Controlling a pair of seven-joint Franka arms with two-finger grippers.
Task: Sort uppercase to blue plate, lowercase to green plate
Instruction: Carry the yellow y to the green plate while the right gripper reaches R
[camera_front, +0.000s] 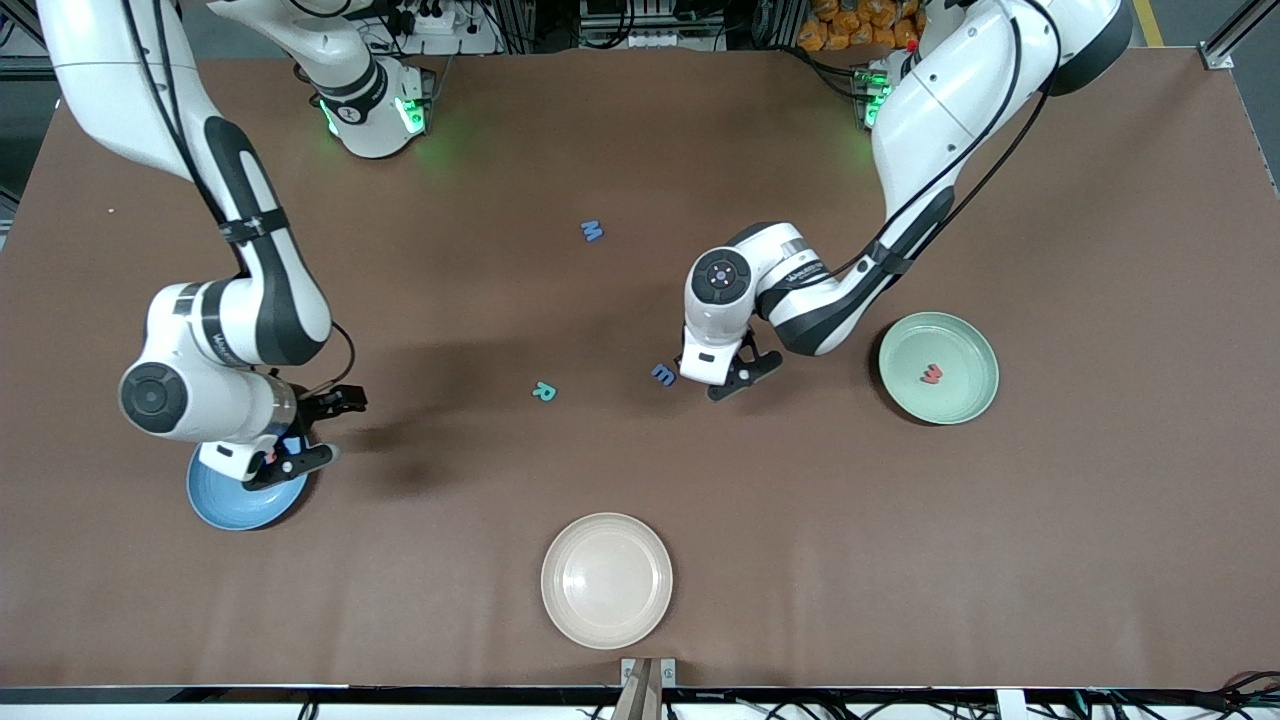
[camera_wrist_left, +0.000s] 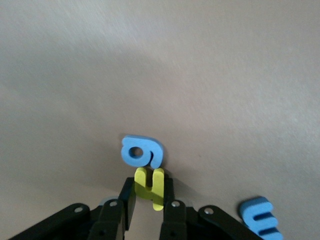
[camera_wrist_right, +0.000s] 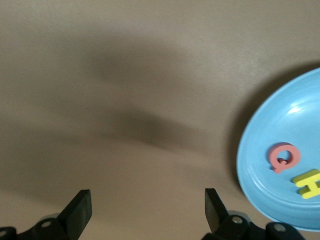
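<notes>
My left gripper (camera_wrist_left: 150, 192) is shut on a yellow lowercase h (camera_wrist_left: 150, 187), low over the table's middle (camera_front: 722, 380). A blue g (camera_wrist_left: 141, 151) lies against the h, and a blue m (camera_wrist_left: 260, 218) lies beside the hand (camera_front: 663, 374). The green plate (camera_front: 965, 400) holds a red w (camera_front: 932, 374). My right gripper (camera_wrist_right: 147, 210) hangs open and empty by the blue plate's edge (camera_front: 300, 440). The blue plate (camera_wrist_right: 260, 165) holds a red Q (camera_wrist_right: 282, 156) and a yellow H (camera_wrist_right: 307, 183). A teal R (camera_front: 543, 391) and a blue M (camera_front: 592, 231) lie on the table.
A cream-white plate (camera_front: 607, 580) stands empty near the table's front edge, nearer to the front camera than the letters. The brown table top (camera_front: 1100, 250) is bare around the green plate.
</notes>
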